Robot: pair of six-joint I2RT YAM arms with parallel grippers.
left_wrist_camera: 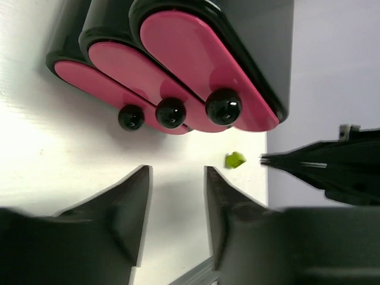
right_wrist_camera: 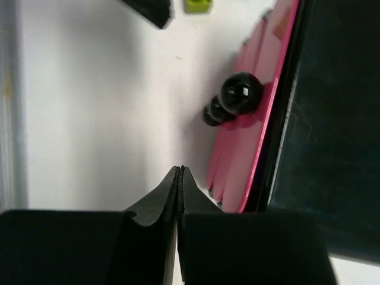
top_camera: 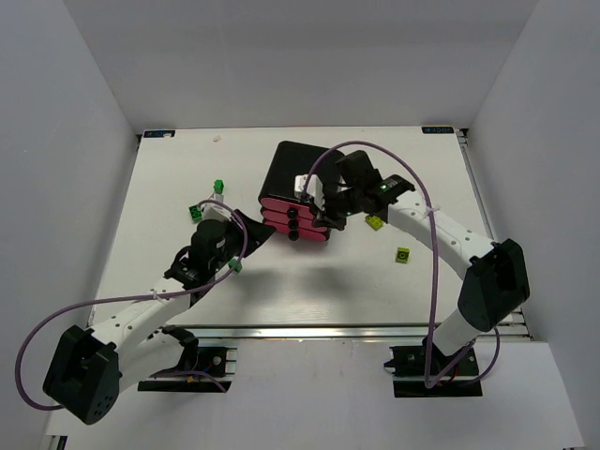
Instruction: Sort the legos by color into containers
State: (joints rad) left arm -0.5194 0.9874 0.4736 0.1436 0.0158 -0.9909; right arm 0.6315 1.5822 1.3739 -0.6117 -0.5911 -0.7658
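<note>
Progress: drawers (top_camera: pixel 298 223) seemingly closed; legos (top_camera: pixel 403 254) lay unsorted on tabletop (top_camera: pixel 309 291).
Left fingers (left_wrist_camera: pixel 127 208): apart, empty.
Right fingers (right_wrist_camera: pixel 159 208): pressed together, empty.

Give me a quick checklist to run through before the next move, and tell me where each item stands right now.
1. Left gripper open and empty: ok.
2. Right gripper ready to grasp: not ok; it is shut, holding nothing.
3. A drawer open to take bricks: not ok; all three drawers look closed.
4. Knobs in front of the left gripper: ok.
5. Loose bricks located: ok; in the top view a green lego lies left of the drawers and a yellow-green lego right of them.
6. Clearance between the two grippers: cannot tell; both sit close by the drawer fronts.
</note>
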